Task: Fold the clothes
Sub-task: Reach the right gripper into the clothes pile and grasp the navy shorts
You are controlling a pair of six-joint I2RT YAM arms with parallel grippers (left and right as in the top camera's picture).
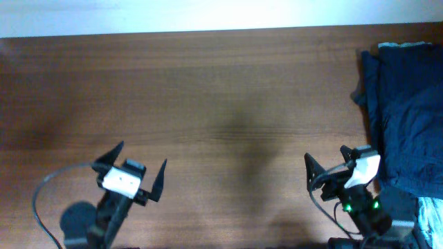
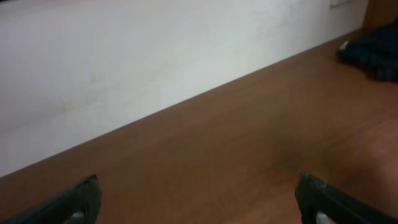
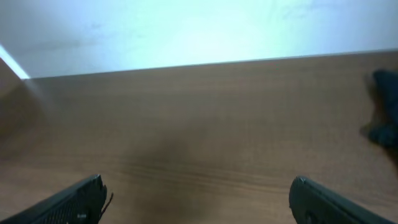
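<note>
The clothes (image 1: 408,104), a dark navy heap, lie bunched at the table's right edge. In the left wrist view the clothes (image 2: 375,51) show far off at the upper right, and in the right wrist view the clothes (image 3: 385,106) just enter at the right edge. My left gripper (image 1: 142,156) hovers open over bare wood near the front left, far from the heap, with nothing between its fingers (image 2: 81,198). Open as well, my right gripper (image 1: 325,154) sits near the front right, just left of the heap, and its fingers (image 3: 314,199) hold nothing.
The brown wooden table (image 1: 221,104) ends at a white wall (image 1: 208,14) along the back. A pale cloth (image 1: 430,214) lies at the front right corner beside the right arm's base. A light strip (image 1: 398,45) peeks out at the top of the navy heap.
</note>
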